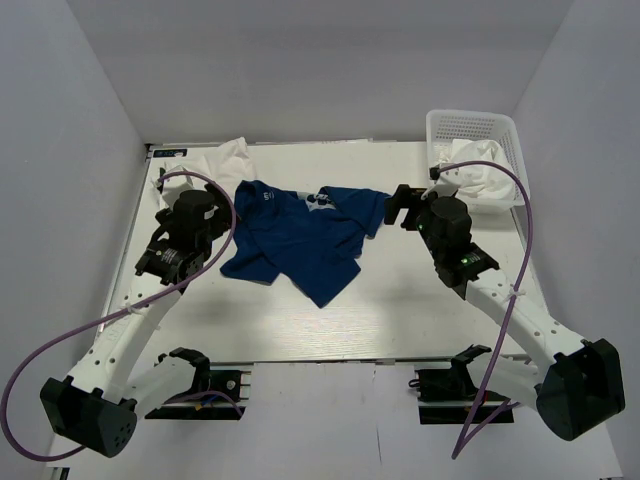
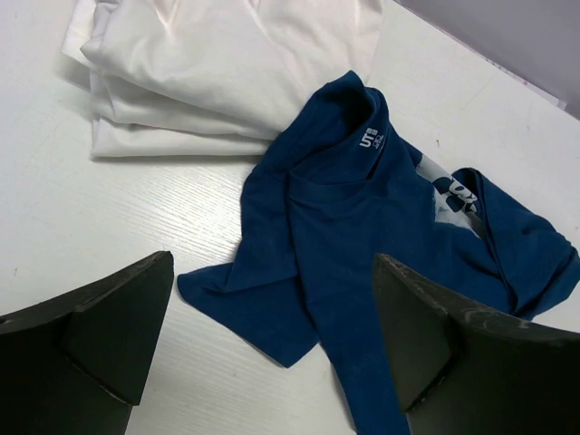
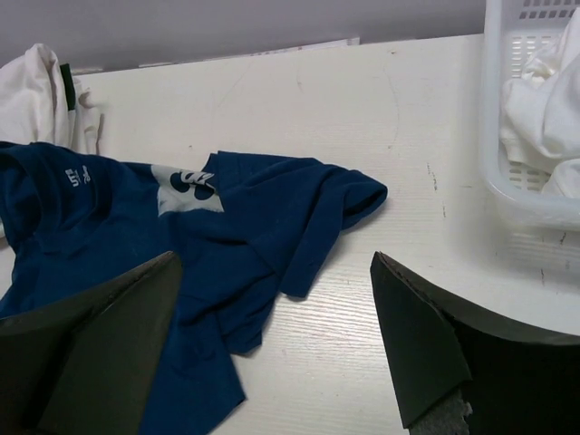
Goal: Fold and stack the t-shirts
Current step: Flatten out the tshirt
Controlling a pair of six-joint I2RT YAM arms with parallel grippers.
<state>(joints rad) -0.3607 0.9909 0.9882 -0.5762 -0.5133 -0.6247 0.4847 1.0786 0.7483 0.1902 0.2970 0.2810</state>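
Observation:
A royal blue t-shirt (image 1: 300, 235) lies crumpled in the middle of the table, with its chest print (image 1: 320, 200) facing up. It also shows in the left wrist view (image 2: 362, 208) and in the right wrist view (image 3: 263, 208). Folded white t-shirts (image 1: 215, 160) are stacked at the back left and show in the left wrist view too (image 2: 208, 72). My left gripper (image 1: 216, 228) (image 2: 272, 272) is open and empty, above the shirt's left sleeve. My right gripper (image 1: 398, 207) (image 3: 274, 263) is open and empty, just right of the shirt's right sleeve.
A white mesh basket (image 1: 508, 135) (image 3: 517, 199) stands at the back right with crumpled white t-shirts (image 1: 480, 180) (image 3: 544, 109) in it. Grey walls close in the table on three sides. The bare white tabletop (image 1: 400, 310) runs along the front.

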